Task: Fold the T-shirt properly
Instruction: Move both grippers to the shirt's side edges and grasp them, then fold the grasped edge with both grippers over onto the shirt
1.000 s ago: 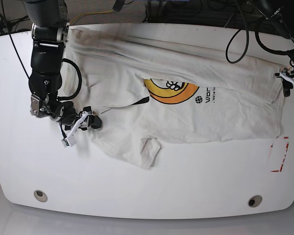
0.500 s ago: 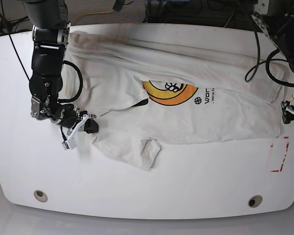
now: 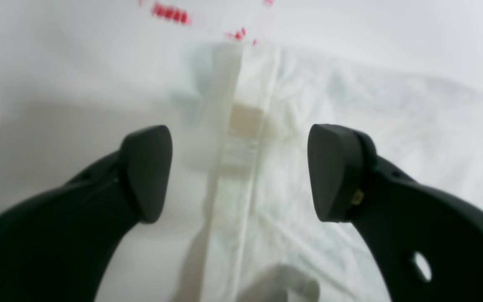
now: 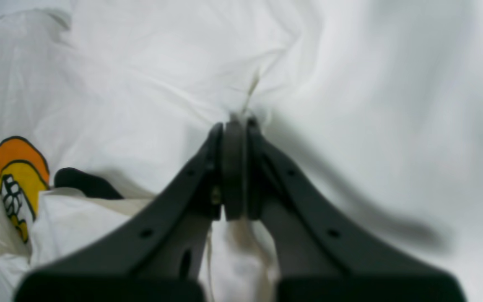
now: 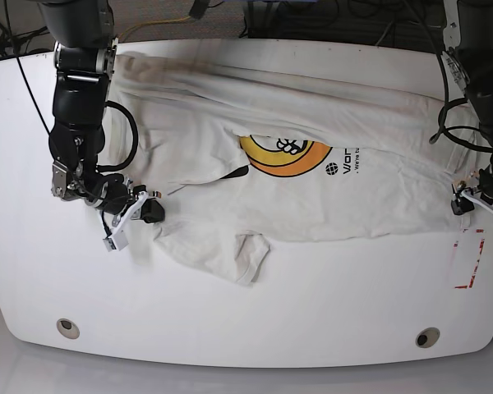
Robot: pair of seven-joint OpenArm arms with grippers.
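The right claw (image 4: 234, 126) pinches the T-shirt (image 5: 312, 180) edge at 9 o'clock, fold blurred; the left claw (image 3: 240, 172) is spread over the hem.

Black jointed arms (image 5: 76, 115), looped black cables (image 5: 125, 131), matte curved fingers (image 3: 147, 172).

Robotics lab workspace, white rounded table (image 5: 255, 328) with red tape marks (image 5: 468, 259) just beside the left gripper (image 5: 477, 202), black cables (image 5: 398, 61) trailing over grey carpet behind both arms, yellow cable (image 5: 160, 26) beyond the right arm (image 5: 76, 115)
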